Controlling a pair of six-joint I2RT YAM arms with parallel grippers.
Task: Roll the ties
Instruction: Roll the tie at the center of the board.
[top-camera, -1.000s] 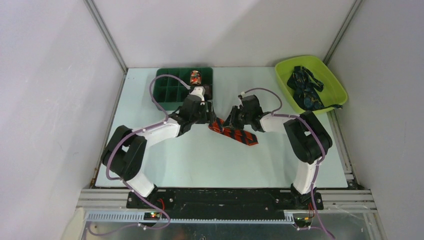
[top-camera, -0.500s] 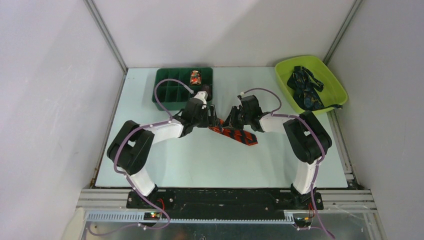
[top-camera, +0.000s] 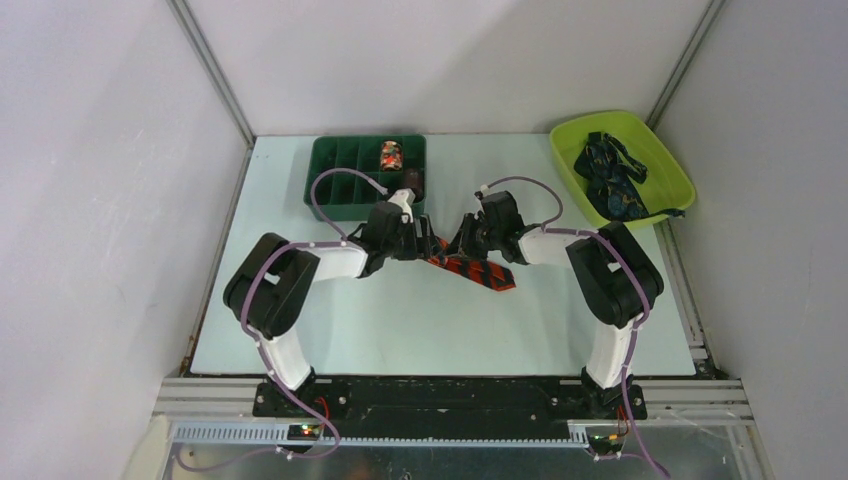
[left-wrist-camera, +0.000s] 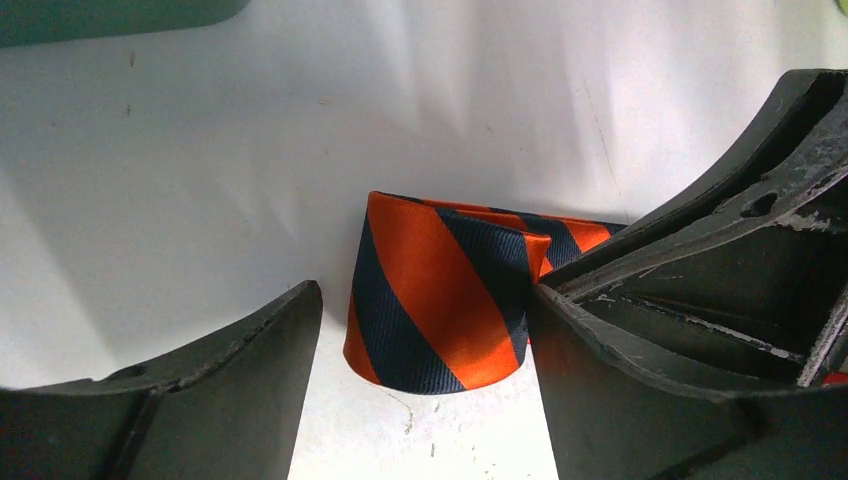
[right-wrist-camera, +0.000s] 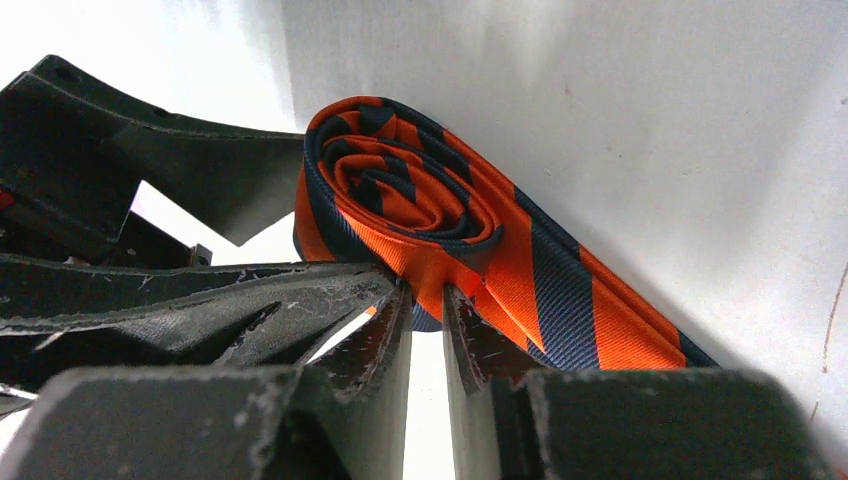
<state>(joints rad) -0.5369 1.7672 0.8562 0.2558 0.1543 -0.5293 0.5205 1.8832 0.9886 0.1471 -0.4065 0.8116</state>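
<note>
Orange-navy striped tie (top-camera: 470, 268) lies on the table (top-camera: 400, 330), centre. One end is wound into a loose roll, the tail flat. Left hand (left-wrist-camera: 425, 297) has its fingers apart, straddling the roll. Right hand (right-wrist-camera: 427, 296) is pinched on the roll's lower edge. Fabric looks light, soft and slick, so it'll likely unwind. Best to squeeze across all the layers.

The left arm (top-camera: 335, 262) and right arm (top-camera: 610, 270) have black joint housings and white links. A thin purple cable (top-camera: 347, 171) loops behind the left gripper (left-wrist-camera: 425, 300); its fingers (left-wrist-camera: 690, 300) are scuffed matte-black plastic.
</note>
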